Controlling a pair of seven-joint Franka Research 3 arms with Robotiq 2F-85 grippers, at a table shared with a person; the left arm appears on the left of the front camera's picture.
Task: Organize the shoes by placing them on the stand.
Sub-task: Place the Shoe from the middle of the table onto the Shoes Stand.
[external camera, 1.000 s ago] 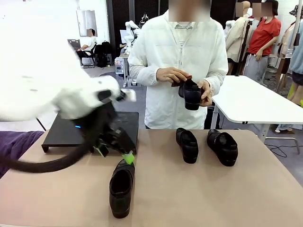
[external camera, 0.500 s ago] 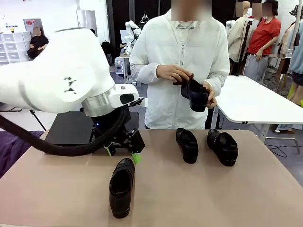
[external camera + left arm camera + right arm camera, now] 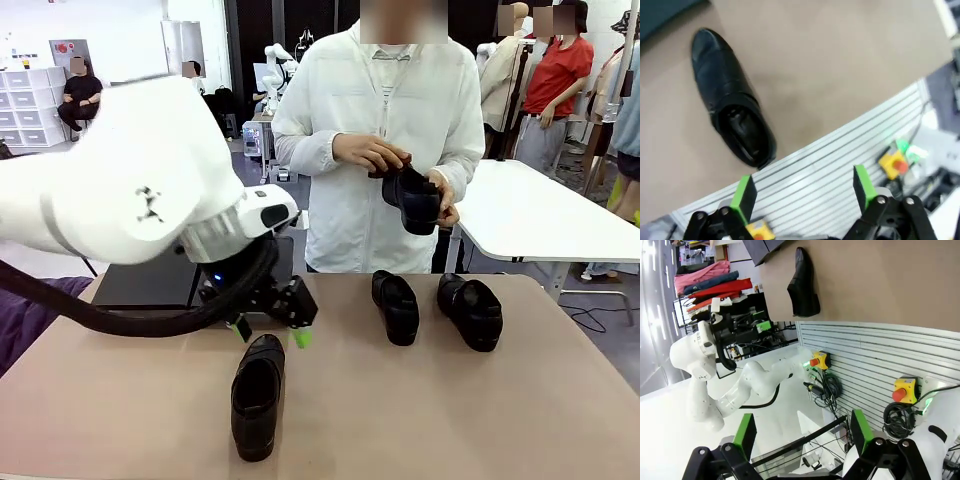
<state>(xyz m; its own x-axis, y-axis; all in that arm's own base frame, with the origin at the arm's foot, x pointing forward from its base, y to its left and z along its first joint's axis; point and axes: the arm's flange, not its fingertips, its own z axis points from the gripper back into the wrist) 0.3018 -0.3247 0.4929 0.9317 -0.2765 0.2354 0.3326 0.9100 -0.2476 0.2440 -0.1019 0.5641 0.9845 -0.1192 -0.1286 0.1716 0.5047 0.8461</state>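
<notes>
Tan counter [image 3: 450, 400] noted, with the stand [image 3: 135, 283] at its far left, partly hidden by the left arm [image 3: 130, 180]. The nearest shoe [image 3: 257, 395] is laid on the counter just on the robot's side of the left tool [image 3: 270, 333]. Its long axis runs near-to-far, toe toward the stand. A second shoe [image 3: 396, 306] and a third shoe [image 3: 470, 311] are set well to the right. A fourth shoe [image 3: 410, 198] is held by the person. The left tool is spread wide and empty over the nearest shoe's far end. The right tool [image 3: 802, 432], likewise spread and empty, is judged farther off.

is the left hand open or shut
Open: the left hand's green pads stand wide apart with nothing between them; the glossy black leather loafer lies ungripped.
</notes>
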